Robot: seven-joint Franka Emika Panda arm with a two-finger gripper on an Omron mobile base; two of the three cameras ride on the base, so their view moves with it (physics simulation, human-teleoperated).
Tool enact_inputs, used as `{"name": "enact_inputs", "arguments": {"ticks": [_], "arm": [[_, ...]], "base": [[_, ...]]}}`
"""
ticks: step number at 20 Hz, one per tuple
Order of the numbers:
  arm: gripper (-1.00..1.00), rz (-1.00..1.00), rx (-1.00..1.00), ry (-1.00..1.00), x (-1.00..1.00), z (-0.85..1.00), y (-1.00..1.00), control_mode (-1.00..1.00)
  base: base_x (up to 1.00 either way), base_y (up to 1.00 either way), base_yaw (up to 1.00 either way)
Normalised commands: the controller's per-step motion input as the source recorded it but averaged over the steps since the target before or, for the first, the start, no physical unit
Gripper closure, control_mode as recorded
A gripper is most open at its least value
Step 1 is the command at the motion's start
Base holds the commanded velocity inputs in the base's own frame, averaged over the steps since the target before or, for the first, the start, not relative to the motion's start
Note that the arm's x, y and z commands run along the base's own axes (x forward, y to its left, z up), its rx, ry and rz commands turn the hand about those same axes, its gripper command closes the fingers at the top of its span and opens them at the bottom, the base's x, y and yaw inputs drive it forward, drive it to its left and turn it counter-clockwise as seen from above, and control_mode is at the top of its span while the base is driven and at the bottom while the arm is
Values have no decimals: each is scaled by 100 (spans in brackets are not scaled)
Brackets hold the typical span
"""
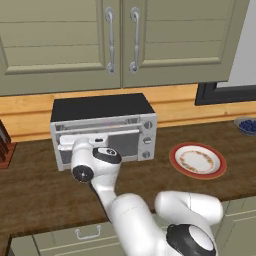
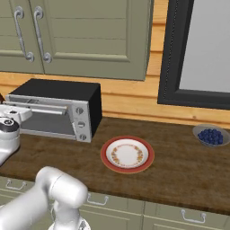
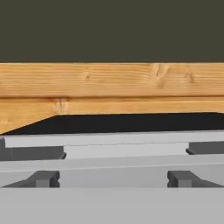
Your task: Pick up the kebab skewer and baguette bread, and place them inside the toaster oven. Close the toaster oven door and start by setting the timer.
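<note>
At the front of the toaster oven (image 1: 102,127), pincer (image 3: 113,178) spread wide, holding nothing, tips level with the silver bar handle (image 3: 122,150) at the top edge of the toaster oven door (image 2: 45,121). Door looks tilted outward and still partly open in both base views. Handle lies beyond the two fingertips (image 3: 43,178), apparently not pinched; contact cannot be told.

On the worktop (image 2: 170,166), to the right of the oven: red-rimmed plate (image 2: 127,154), bare of food. Farther right, bowl of blueberries (image 2: 210,135). No sign of kebab skewer or baguette bread on plate or worktop; likely already inside the oven, though the grey pane gives no clear look within.

By judgement: loading seems finished, door closing still under way. Left to do: push the door the rest of the way shut, back the hand off the handle, shift right to the column of knobs (image 1: 147,133) beside the window, turn the timer knob to start. Which knob is the timer cannot be read from here.
</note>
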Motion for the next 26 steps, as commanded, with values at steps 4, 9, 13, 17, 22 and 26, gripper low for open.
{"name": "enact_inputs", "arguments": {"ticks": [4, 9, 13, 17, 22, 26], "arm": [[-100, 0, 0, 1, 28, -16, 0, -100], [-100, 0, 0, 5, 28, -12, 0, -100], [-100, 0, 0, 6, 27, -11, 0, -100], [-100, 0, 0, 7, 25, -13, 0, -100], [-100, 0, 0, 5, 24, -14, 0, -100], [-100, 0, 0, 3, 17, -12, 0, -100]], "base": [[0, 0, 0], [0, 0, 0], [0, 0, 0], [0, 0, 0], [0, 0, 0], [0, 0, 0]]}}
